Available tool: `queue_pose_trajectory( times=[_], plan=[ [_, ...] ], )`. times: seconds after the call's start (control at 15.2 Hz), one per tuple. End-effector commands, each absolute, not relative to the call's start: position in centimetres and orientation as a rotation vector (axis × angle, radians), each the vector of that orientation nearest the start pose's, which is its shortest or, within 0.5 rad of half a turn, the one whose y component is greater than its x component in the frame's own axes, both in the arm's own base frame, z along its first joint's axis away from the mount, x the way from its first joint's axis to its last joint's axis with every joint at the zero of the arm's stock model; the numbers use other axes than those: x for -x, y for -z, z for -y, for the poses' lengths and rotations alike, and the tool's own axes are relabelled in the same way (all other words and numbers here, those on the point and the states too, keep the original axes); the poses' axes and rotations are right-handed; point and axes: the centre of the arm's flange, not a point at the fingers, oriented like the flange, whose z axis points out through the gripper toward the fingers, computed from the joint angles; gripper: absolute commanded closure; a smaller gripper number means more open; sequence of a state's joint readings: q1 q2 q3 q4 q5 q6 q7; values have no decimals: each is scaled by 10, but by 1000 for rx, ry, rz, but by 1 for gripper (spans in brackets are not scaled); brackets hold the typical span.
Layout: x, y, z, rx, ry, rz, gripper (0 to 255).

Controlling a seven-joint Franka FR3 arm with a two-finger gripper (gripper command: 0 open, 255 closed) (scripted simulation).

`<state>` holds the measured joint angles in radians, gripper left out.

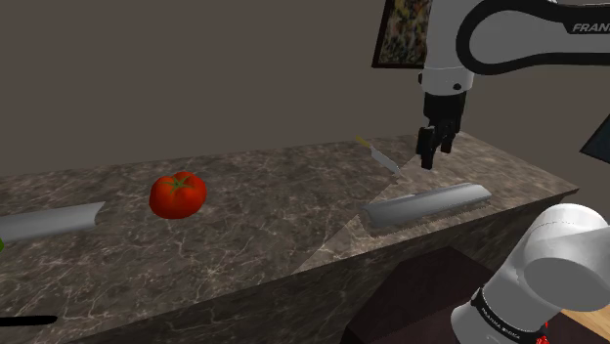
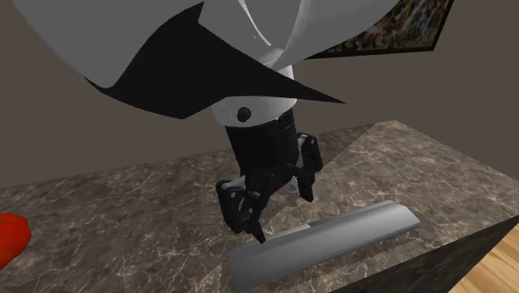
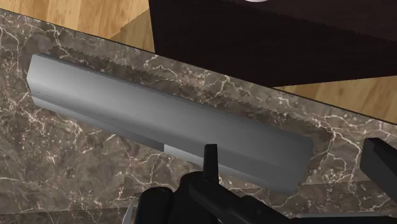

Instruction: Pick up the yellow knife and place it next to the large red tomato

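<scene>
Home kitchen: dark veined marble counter beneath the black fingers, round red tomato well apart from them, framed painting on the wall, wooden floor.

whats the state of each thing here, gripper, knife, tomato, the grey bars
gripper: open, empty, hanging above the counter
yellow knife: lying flat on the counter, not held, not yet by the tomato
tomato: whole, resting on the counter
grey serrated bar: lying flat near the counter's edge
second grey bar: lying flat at the shoulder view's left
</scene>
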<state>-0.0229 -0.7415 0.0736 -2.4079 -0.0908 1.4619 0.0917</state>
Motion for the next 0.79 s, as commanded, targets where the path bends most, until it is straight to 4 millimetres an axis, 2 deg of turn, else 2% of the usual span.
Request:
queue_pose_trajectory(
  times=[0.0,0.73],
  plan=[
    [-302,-545,-10,3276,-324,-108,0],
    [-395,-489,86,3227,-232,-271,0]
  ],
)
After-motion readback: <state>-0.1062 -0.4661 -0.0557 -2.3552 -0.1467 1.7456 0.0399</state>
